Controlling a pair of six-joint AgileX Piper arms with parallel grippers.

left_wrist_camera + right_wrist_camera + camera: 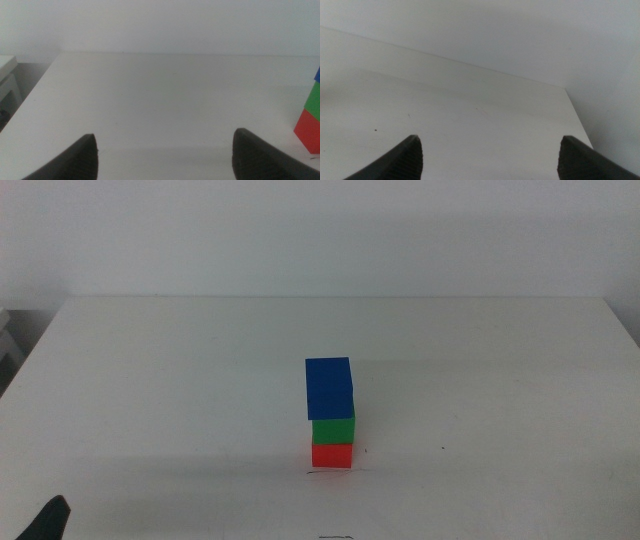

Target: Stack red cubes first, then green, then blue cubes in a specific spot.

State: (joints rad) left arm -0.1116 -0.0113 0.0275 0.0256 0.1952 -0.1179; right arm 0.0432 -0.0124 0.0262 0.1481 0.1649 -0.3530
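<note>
Standing stacked on the white table (150, 380): red cube (331, 455) at bottom by the thin dark line (320, 471), green cube (334, 429) on it, blue cube (329, 388) topping. Waiting well apart from the stack, left gripper (165, 155) and right gripper (490, 157), jaws spread wide, gripping nothing.

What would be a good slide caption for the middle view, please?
Blue cube on green cube on red cube, stacked on the white table.

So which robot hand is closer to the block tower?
The left hand, it seems. Open and empty, it waits at the table's near left corner, with the red cube, green cube and blue cube showing beside it. The right hand, also open, shows no tower.
</note>
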